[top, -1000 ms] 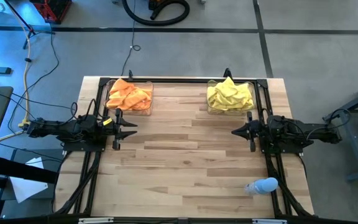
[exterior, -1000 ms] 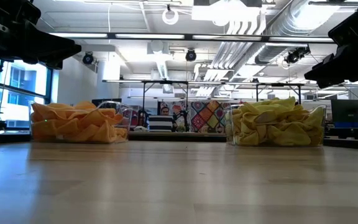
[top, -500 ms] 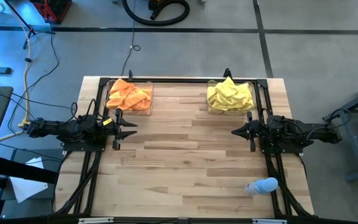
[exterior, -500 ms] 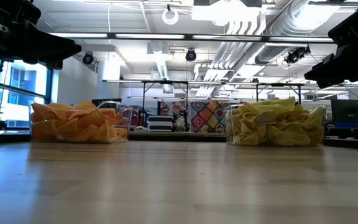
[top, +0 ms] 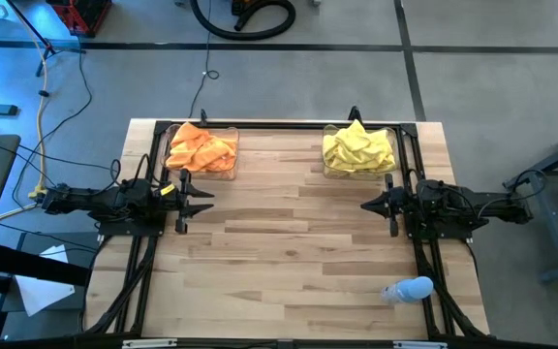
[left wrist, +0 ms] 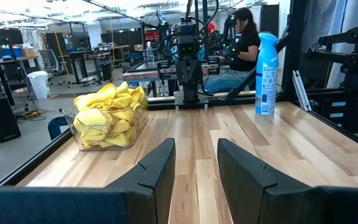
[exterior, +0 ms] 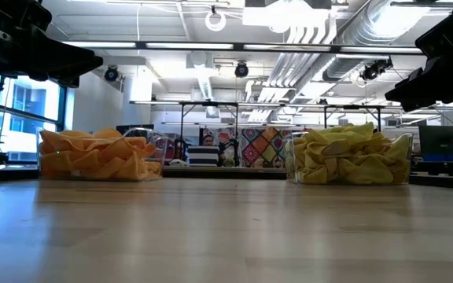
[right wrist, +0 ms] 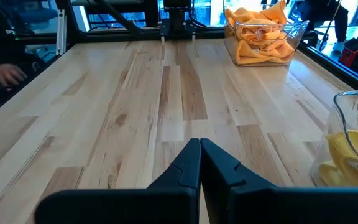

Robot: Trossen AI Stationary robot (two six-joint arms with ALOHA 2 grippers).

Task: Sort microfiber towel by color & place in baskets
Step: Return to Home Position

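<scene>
microfiber towel cloths in orange (top: 201, 148) fill the left basket (exterior: 155, 149); the yellow cloths (top: 358, 150) fill the right basket (exterior: 404, 148); both stand at the tabletop's (top: 289, 252) far edge; my left jaws hang released above the tabletop's left side; my right jaws are clenched together above its right side

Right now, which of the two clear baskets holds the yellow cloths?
The basket beside the right gripper; the other basket, by the left gripper, holds orange cloths.
</scene>
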